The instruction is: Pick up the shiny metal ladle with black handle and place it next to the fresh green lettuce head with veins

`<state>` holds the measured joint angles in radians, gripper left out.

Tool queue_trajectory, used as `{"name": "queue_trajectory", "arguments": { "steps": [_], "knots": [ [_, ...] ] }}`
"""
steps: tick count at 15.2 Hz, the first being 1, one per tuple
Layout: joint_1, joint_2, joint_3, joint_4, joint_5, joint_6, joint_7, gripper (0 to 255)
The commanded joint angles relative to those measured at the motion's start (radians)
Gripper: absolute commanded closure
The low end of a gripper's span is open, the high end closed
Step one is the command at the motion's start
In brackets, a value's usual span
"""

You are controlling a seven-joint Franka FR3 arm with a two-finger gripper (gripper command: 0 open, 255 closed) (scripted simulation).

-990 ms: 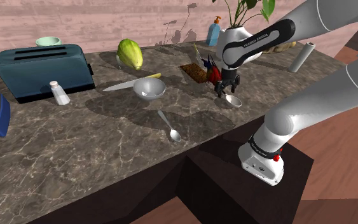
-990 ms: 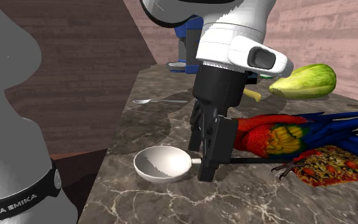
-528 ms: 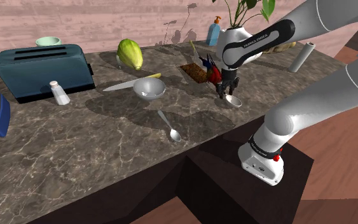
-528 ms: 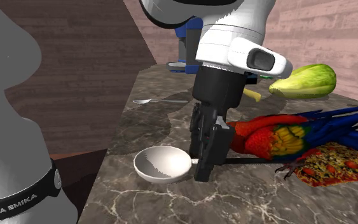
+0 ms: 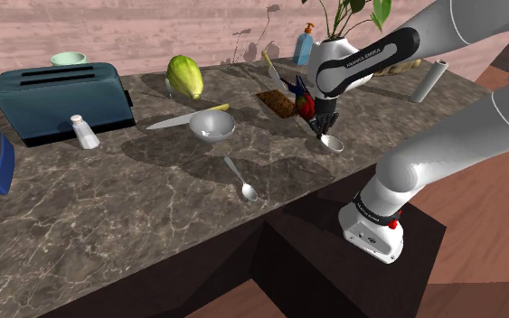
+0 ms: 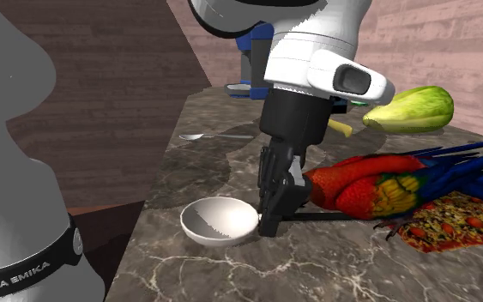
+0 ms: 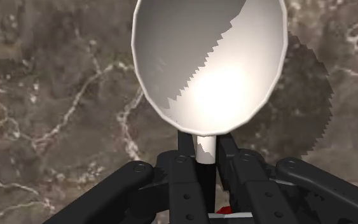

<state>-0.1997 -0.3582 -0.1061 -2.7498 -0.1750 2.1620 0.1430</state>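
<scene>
**Marbled tabletop (image 5: 135,217): ladle (image 6: 220,221) clasped at the neck, lift comes next**

Dark veined stone runs across the shoulder view. On it the green lettuce head (image 5: 184,75) sits well apart from the ladle, at about 10 o'clock from it. Between the two lie a red, yellow and blue toy parrot (image 6: 377,184), a metal bowl (image 5: 212,126) and a knife (image 5: 184,117). The ladle rests near the tabletop's front edge, just beside the parrot. The tool (image 7: 204,147) stands over it, fingers nearly together on the pale neck where scoop meets handle. They look to touch it on both sides, so I judge it gripped though not yet raised.

To do this step well, I would go straight up first, high enough that the handle clears the parrot, which lies against or over it in the second exterior view. The grip sits at one end, so the long handle may droop or swing; a slow lift and a level wrist should help. Then carry toward 10 o'clock above the knife and metal bowl, and set down on bare stone just beside the lettuce.

In the second exterior view the ladle's long axis lies flat, running 9 to 3 o'clock. The pale scoop is at the 9 o'clock end, opening upward. The thin black handle (image 6: 334,216) points to 3 o'clock, its far end hidden under the parrot.
</scene>
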Motion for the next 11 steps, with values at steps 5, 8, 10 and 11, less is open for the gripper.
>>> {"name": "queue_trajectory", "arguments": {
  "steps": [5,8,10,11],
  "knots": [
    [0.000,-0.045,0.002,0.023,0.005,-0.068,-0.007,255],
    [0.001,-0.076,0.005,0.043,0.008,-0.119,-0.011,255],
    [0.002,-0.095,0.006,0.057,0.011,-0.153,-0.014,255],
    [0.002,-0.104,0.007,0.065,0.012,-0.169,-0.015,255]
  ]
}}
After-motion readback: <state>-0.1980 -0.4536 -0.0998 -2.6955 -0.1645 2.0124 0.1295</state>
